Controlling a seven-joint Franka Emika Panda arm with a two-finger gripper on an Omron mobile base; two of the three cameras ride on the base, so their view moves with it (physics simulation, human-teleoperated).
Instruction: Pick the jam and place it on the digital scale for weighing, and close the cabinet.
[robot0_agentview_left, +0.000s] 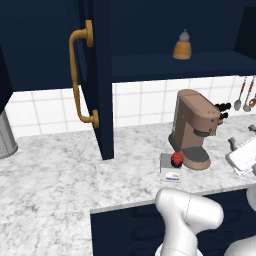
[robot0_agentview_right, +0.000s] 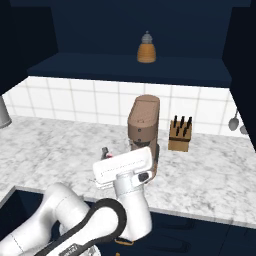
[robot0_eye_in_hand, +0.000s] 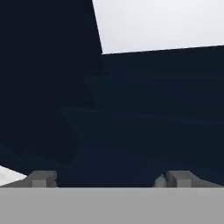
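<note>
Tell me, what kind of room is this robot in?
It looks like a kitchen. A brown coffee machine stands on a marble counter with white wall tiles behind, a knife block sits nearby, and cooking utensils hang beside the navy cabinet.

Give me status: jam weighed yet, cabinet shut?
Done: the jam sits on the digital scale beside the coffee machine. In hand: nothing; the gripper is open, its fingers apart, facing dark navy panels. Left: the cabinet door stands open.
</note>
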